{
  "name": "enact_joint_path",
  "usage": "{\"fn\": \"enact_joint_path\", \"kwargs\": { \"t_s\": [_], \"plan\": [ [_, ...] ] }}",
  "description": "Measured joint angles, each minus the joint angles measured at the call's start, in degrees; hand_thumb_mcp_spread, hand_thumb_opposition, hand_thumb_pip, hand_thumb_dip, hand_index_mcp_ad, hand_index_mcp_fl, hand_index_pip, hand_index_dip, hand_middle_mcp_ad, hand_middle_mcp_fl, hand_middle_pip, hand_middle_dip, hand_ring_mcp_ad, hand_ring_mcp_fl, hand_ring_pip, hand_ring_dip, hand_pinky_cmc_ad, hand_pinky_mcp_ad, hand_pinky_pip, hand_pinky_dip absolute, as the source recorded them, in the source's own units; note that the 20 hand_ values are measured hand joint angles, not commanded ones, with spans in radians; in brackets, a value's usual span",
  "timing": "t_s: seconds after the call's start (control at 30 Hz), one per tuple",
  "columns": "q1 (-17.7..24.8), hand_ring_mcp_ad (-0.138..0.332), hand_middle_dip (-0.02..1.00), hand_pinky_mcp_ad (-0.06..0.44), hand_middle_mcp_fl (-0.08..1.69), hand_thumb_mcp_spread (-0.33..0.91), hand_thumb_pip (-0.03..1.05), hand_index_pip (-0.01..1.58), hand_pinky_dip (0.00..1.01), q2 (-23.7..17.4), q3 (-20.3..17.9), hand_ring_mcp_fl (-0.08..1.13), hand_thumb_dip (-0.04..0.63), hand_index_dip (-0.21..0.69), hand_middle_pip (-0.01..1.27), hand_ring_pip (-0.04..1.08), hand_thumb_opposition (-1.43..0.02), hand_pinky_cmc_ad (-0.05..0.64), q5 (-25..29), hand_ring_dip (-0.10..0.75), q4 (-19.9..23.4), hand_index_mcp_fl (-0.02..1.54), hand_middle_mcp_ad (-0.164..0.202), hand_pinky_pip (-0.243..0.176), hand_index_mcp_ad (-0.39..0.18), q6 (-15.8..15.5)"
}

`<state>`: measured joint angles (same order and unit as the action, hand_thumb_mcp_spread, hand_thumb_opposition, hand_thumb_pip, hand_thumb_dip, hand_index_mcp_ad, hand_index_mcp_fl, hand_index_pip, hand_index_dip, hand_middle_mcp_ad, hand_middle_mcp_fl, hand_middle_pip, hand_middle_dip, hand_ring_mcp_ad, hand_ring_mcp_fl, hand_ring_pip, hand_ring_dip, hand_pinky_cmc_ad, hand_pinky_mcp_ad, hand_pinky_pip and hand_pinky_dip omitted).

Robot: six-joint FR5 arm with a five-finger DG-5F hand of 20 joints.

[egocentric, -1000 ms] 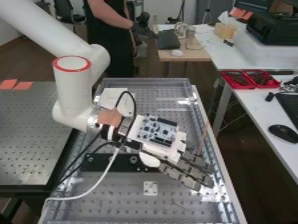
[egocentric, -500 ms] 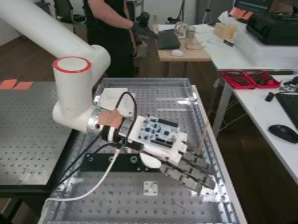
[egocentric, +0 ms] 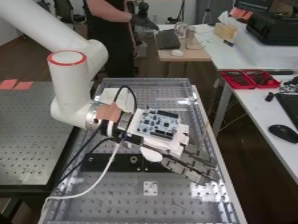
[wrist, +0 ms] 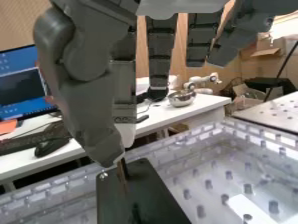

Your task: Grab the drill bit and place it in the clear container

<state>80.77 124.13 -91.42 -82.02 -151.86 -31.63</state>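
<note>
The hand point(egocentric: 189, 162) is over the perforated counter point(egocentric: 120, 195), beside one end of the black plate point(egocentric: 110, 162). Its thumb and one finger are narrowed in a pinch on the thin drill bit point(wrist: 122, 175), which points down, nearly upright, at that plate, contact unclear

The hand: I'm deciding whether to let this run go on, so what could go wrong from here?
The thin rod at the hand, probably the drill bit, could slip or knock against the dark plate. The looping white cable might snag if the arm swings or turns.
</note>
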Motion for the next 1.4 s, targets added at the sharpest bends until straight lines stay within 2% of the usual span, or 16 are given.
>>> {"fn": "enact_joint_path", "kwargs": {
  "t_s": [0.23,0.53,0.63,0.83,1.1,1.4],
  "plan": [
    [0.3,0.159,0.2,0.127,0.29,0.61,0.49,1.15,0.18,-3.8,-0.1,0.06,0.251,0.225,0.12,0.11,-0.94,0.278,0.2,0.051,-2.6,0.76,0.049,-0.045,-0.126,-1.7],
    [2.3,0.159,0.2,0.127,0.31,0.61,0.49,1.06,0.18,-11.5,-1.9,0.06,0.251,0.236,0.12,0.11,-0.97,0.283,1.3,0.058,-7.2,0.82,0.049,-0.045,-0.124,-3.7],
    [4.4,0.159,0.2,0.127,0.31,0.61,0.49,1.05,0.18,-14.7,-3.1,0.06,0.251,0.25,0.12,0.11,-0.97,0.283,1.3,0.058,-9.1,0.83,0.049,-0.045,-0.124,-4.2],
    [8.9,0.162,0.2,0.131,0.32,0.61,0.49,0.99,0.18,-18.2,-4.8,0.07,0.251,0.272,0.12,0.12,-0.99,0.281,1.2,0.063,-12.0,0.87,0.049,-0.045,-0.12,-3.6],
    [14.7,0.162,0.21,0.131,0.33,0.61,0.5,0.94,0.18,-20.0,-6.2,0.07,0.255,0.3,0.12,0.11,-1.0,0.281,0.3,0.073,-13.0,0.89,0.051,-0.045,-0.12,-2.1],
    [19.6,0.162,0.21,0.138,0.33,0.63,0.5,0.9,0.18,-16.9,-5.4,0.08,0.265,0.297,0.12,0.12,-1.01,0.281,-0.4,0.073,-12.6,0.91,0.051,-0.042,-0.124,-0.6]
  ]
}}
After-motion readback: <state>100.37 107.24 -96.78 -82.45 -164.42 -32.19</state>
